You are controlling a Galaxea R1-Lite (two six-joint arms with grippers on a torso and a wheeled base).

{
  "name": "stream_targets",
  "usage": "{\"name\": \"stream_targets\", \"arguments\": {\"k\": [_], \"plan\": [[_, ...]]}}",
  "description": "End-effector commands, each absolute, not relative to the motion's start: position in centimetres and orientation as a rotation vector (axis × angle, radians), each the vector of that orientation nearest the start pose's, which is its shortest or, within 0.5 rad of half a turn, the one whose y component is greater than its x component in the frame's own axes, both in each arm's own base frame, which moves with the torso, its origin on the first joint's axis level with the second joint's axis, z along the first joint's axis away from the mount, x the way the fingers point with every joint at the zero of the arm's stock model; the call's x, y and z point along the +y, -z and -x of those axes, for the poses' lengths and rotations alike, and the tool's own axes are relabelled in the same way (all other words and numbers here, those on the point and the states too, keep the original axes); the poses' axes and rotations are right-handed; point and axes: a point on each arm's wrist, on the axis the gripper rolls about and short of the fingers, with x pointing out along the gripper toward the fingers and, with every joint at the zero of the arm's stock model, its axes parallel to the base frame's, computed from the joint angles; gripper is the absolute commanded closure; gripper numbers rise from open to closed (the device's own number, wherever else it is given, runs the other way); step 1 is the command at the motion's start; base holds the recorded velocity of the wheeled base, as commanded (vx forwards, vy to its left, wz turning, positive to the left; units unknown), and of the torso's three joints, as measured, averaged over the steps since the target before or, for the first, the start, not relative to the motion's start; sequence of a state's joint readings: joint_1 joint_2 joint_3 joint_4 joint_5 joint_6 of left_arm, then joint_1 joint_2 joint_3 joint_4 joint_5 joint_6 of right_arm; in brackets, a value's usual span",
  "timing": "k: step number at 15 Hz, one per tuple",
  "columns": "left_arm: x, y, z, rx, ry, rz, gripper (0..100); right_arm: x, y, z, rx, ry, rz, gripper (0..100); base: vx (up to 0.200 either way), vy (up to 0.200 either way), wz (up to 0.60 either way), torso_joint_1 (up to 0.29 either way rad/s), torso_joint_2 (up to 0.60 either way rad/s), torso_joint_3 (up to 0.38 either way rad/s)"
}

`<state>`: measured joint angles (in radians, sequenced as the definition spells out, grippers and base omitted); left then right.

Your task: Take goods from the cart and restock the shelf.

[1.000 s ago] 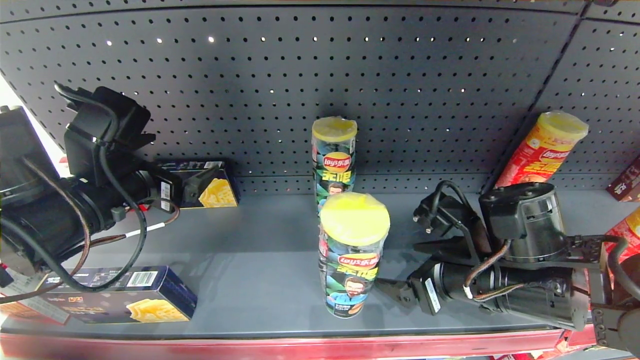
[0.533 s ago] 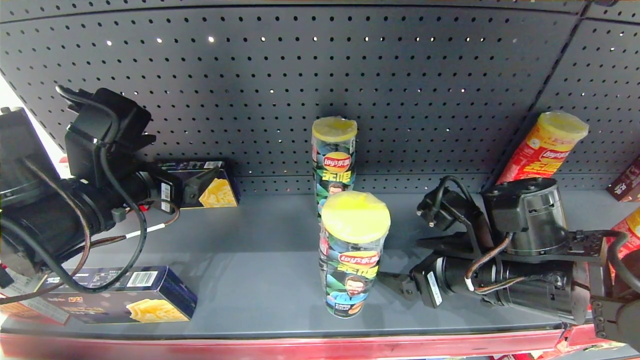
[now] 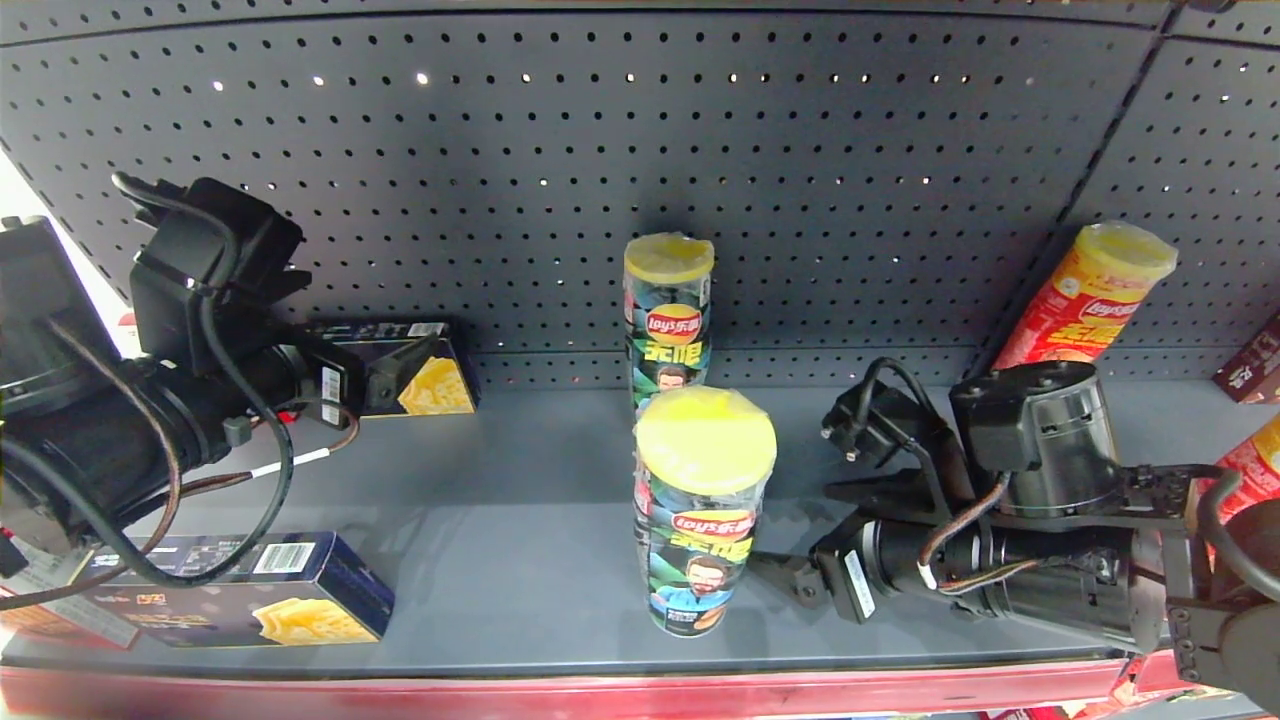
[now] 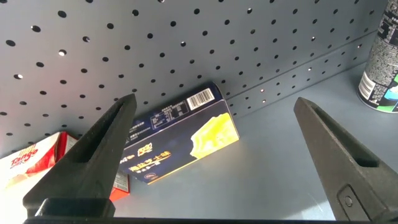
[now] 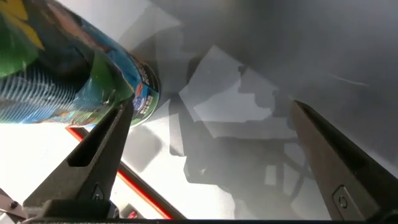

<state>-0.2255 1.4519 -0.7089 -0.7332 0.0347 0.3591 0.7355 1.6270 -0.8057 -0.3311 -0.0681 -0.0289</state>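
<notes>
Two chip cans with yellow lids stand upright mid-shelf, the front can (image 3: 700,520) ahead of the rear can (image 3: 668,315). My right gripper (image 3: 790,575) lies low on the shelf just right of the front can's base. It is open (image 5: 210,107), and the can (image 5: 68,74) sits outside one finger, not between them. My left gripper (image 3: 385,375) hovers at the back left, open (image 4: 214,102), facing a dark blue snack box (image 4: 180,140) that leans against the pegboard, apart from it.
Another dark blue box (image 3: 250,600) lies at the shelf's front left. An orange-red can (image 3: 1085,300) leans at the back right, with more red packs beyond it. The red shelf lip (image 3: 600,695) runs along the front. A red-and-white pack (image 4: 37,155) lies beside the back box.
My right arm drew slightly right, then came back left toward the front can, whose lid sits a touch further left. The left arm has held still.
</notes>
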Motion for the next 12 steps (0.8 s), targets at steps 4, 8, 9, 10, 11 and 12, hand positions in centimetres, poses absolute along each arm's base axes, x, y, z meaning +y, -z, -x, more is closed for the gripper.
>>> {"name": "stream_targets", "arguments": {"k": [4, 8, 9, 10, 11, 12], "plan": [[-5.4, -23.4, -24.1, -0.022, 0.19, -0.359, 0, 18.8, -17.5, -20.6, 0.45, -0.673, 0.226, 0, 0.0, 0.0, 0.0, 0.0, 0.0, 0.0], [-5.4, -23.4, -24.0, -0.024, 0.19, -0.359, 0, 18.3, -17.5, -21.2, 0.453, -0.638, 0.221, 0, 0.0, 0.0, 0.0, 0.0, 0.0, 0.0], [-5.4, -23.4, -24.0, -0.024, 0.19, -0.359, 0, 18.4, -17.7, -21.6, 0.444, -0.635, 0.215, 0, 0.0, 0.0, 0.0, 0.0, 0.0, 0.0], [-5.4, -23.4, -24.0, -0.024, 0.19, -0.359, 0, 18.8, -17.7, -21.9, 0.443, -0.635, 0.216, 0, 0.0, 0.0, 0.0, 0.0, 0.0, 0.0], [-5.4, -23.4, -24.0, -0.024, 0.19, -0.359, 0, 18.9, -17.7, -21.9, 0.442, -0.637, 0.216, 0, 0.0, 0.0, 0.0, 0.0, 0.0, 0.0], [-5.4, -23.4, -24.0, -0.023, 0.189, -0.359, 0, 19.0, -17.7, -21.9, 0.442, -0.642, 0.216, 0, 0.0, 0.0, 0.0, 0.0, 0.0, 0.0]]}}
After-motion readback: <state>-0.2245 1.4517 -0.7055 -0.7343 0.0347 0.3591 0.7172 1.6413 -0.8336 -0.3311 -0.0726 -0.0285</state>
